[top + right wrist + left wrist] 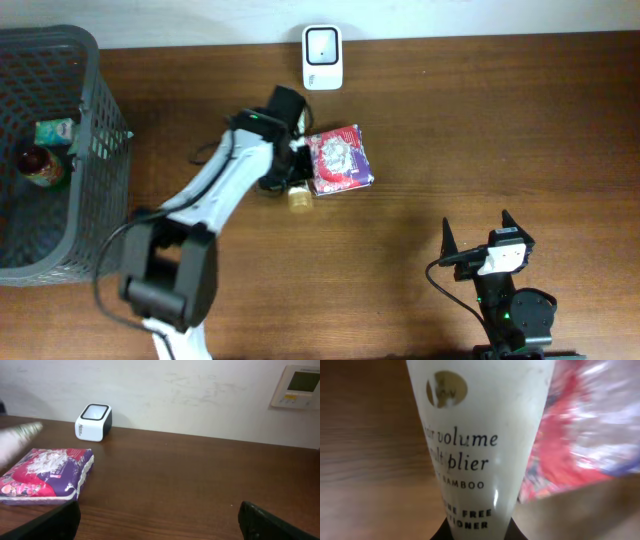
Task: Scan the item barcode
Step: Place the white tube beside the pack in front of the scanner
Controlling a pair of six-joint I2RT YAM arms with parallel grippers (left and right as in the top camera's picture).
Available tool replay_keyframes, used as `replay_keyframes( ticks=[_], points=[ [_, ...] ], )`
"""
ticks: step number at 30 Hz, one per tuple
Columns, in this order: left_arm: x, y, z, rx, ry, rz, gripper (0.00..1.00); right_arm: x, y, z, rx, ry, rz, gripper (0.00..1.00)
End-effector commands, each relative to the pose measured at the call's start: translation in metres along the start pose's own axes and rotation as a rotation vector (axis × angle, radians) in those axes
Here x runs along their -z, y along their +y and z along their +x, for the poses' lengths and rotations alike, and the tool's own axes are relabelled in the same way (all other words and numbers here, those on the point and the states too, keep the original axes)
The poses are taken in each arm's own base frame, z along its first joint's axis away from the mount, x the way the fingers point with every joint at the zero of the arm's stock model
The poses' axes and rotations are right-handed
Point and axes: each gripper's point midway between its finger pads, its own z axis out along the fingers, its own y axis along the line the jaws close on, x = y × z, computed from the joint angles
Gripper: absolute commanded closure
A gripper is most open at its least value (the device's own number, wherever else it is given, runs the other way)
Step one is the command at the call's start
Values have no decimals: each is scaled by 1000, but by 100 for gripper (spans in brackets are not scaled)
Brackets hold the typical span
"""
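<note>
From above, my left arm reaches across the brown table (500, 120) from the near left toward the middle. My left gripper (290, 165) is closed almost all the way on a pale tube (298, 196), whose yellowish end shows just on the near side of my fingers. Just right of it lies a red and purple packet (340, 158), flat on the wood. The white scanner (322, 57) stands at the far edge, a little beyond the tube and the packet, apart from both. A dark mesh basket (100, 120) fills the left side, with a green pack (55, 131) and a bottle (40, 165) inside. My right gripper (476, 222) sits at the near right, well apart from all this – jaws spread wide, nothing between them.

My left wrist camera is filled by the tube (475, 450): white, a gold disc near the top, dark lettering about hair volume, bamboo and conditioner. Its narrow end runs down into the dark base of my jaws. The packet (585, 430) is a red blur to its right, with table (365, 445) on the left. I cannot tell whether the tube touches the wood.

My right wrist camera shows my two dark fingertips (50, 522) far apart at the bottom corners – empty. Across the table, the packet (47, 474) lies at the left, the scanner (93, 422) beyond it against the white wall (175, 390). The tube's crimped end (20, 436) pokes in, blurred, at the left edge above the packet. A wall panel (300, 386) hangs at the top right.
</note>
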Motion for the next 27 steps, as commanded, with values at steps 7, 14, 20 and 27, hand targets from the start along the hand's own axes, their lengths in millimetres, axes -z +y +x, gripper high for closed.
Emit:
replay_keyframes(
  ticks=[7, 14, 20, 27],
  points=[
    [-29, -52, -15, -211, -108, 62, 98, 0, -1, 4, -5, 5, 6, 1],
    [-27, -51, -27, -246, -166, 34, 99, 0, -1, 4, -5, 5, 6, 1],
    [-28, -45, -21, -177, -137, 16, 89, 0, -1, 4, -5, 5, 6, 1],
    [-7, -51, -34, -168, -167, 39, 48, 0, -1, 4, -5, 5, 6, 1]
  ],
)
